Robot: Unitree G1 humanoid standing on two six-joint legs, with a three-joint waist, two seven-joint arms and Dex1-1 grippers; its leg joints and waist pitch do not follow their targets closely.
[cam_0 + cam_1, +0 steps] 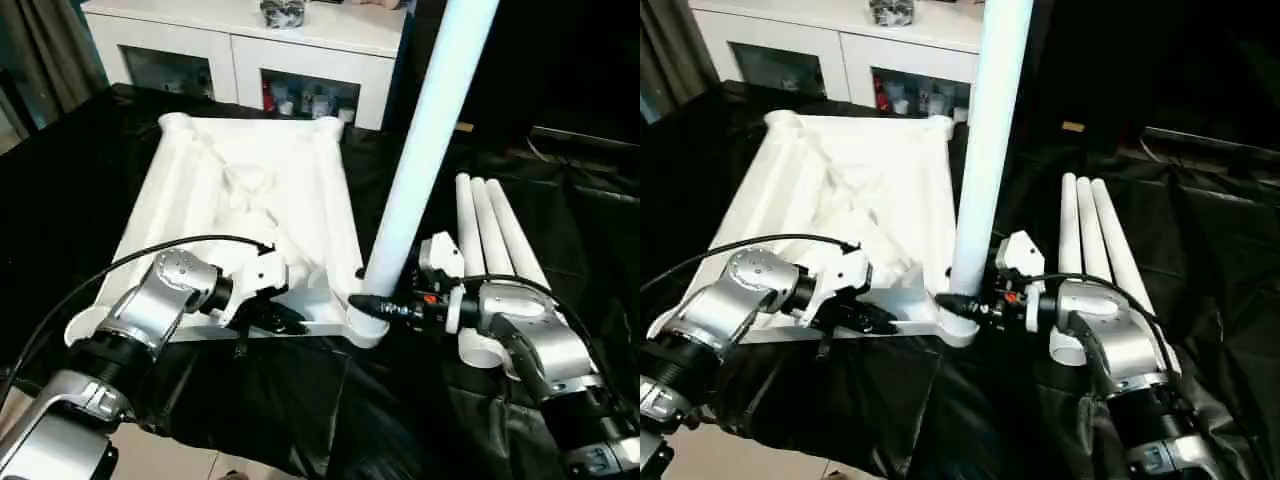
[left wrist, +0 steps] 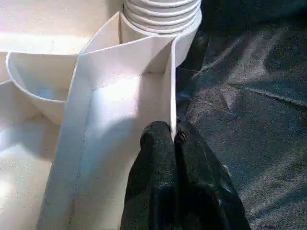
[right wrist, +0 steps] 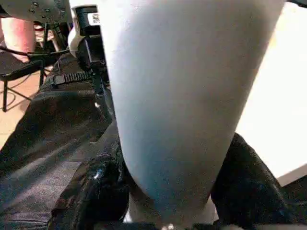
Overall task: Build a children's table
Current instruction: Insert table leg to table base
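1 leg (image 1: 425,150) top cropped, right end effector (image 1: 372,305) clamping it, left end effector (image 2: 173,139) pinching tabletop (image 1: 250,190) rim.

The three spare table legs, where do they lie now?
The three spare legs lie side by side on the black cloth, on the robot's right, beside the upside-down tabletop and just beyond the right gripper.

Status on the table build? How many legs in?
Done: the tabletop lies underside up on the black cloth. In hand: the first leg stands upright in the near corner socket; the right gripper is clamped around its base while the left gripper pinches the tabletop's rim. Whether it is fully seated I cannot tell. Left: three legs lying on the cloth, three sockets unfilled.
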